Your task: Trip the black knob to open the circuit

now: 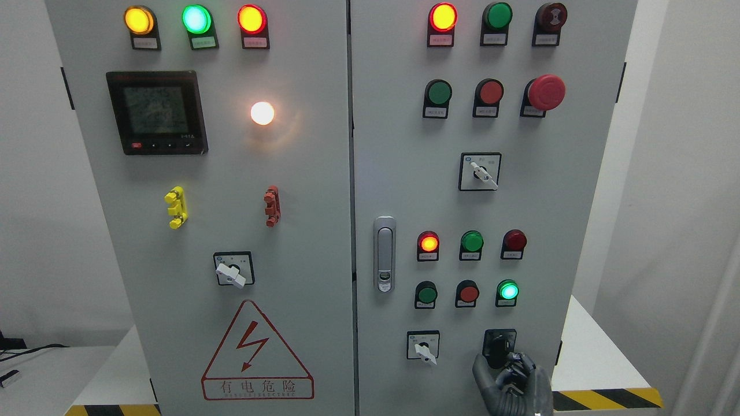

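A dark robot hand (511,378) reaches up from the bottom edge, right of the middle, to the black knob (498,348) at the lower right of a grey cabinet (324,231). This right hand has its thumb against the knob's left side and its other fingers bunched at the lower right of it; whether they actually clamp the knob cannot be told from this angle. The knob sits on a black plate, the hand covering its lower edge.

Just left of it on the same door is a white selector (424,348). Above stand two rows of lamps and buttons: a lit red lamp (428,242), and a lit green lamp (508,290) directly over the knob. Higher up are another white selector (479,171) and a red mushroom button (545,92). A silver door handle (384,254) lies near the seam between the two doors.

The left door carries a dark meter (156,112), a glowing white lamp (262,112), yellow (176,207) and red clips (272,205), a third selector (233,269) and a red lightning warning sign (257,352). Black-and-yellow floor tape (607,398) runs at lower right.
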`<action>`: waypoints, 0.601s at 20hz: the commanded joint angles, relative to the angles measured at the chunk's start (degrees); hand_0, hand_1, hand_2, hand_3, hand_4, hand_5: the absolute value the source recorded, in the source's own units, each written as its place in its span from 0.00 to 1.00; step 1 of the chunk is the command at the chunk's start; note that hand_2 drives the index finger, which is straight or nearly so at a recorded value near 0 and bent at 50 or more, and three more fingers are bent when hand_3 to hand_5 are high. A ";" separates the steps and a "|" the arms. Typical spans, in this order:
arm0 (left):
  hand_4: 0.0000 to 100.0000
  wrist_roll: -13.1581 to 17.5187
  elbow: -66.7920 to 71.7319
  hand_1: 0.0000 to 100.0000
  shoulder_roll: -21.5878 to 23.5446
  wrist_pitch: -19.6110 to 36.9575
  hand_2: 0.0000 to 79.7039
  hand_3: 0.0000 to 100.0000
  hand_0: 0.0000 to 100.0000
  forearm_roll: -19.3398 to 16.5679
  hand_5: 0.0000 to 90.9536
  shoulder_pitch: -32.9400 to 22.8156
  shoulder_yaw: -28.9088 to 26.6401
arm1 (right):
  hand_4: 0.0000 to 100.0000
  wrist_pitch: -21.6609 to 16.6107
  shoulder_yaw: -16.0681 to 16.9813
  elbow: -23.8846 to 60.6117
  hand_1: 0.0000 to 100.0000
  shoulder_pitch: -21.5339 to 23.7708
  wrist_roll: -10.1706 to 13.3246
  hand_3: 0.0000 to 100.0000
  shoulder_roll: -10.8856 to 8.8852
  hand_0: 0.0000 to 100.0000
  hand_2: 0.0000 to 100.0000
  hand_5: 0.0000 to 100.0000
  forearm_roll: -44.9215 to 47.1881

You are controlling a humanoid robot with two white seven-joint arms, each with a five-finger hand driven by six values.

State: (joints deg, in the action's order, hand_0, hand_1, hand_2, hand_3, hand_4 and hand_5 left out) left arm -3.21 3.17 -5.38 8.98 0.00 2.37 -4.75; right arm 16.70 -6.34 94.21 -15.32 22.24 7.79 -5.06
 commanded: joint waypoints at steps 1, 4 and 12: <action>0.00 0.04 0.08 0.39 0.02 -0.02 0.00 0.00 0.12 -1.76 0.00 0.00 0.00 | 0.86 -1.50 0.19 -0.08 0.84 0.03 0.09 0.90 -0.05 0.36 0.59 0.94 -0.30; 0.00 0.04 -0.01 0.39 0.02 -0.02 0.00 0.00 0.12 -1.76 0.00 0.00 0.00 | 0.86 -1.50 0.19 -0.08 0.84 -0.06 0.09 0.90 -0.05 0.37 0.59 0.94 -0.30; 0.00 0.04 0.08 0.39 0.02 -0.02 0.00 0.00 0.12 -1.76 0.00 0.00 0.00 | 0.85 -1.67 0.36 -0.16 0.84 -0.06 0.09 0.90 -0.05 0.36 0.59 0.94 -0.30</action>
State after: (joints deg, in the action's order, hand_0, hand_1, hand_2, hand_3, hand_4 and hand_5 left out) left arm -3.21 3.18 -5.38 8.98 0.00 2.37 -4.75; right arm 16.70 -6.19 94.13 -15.32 22.21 7.76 -5.33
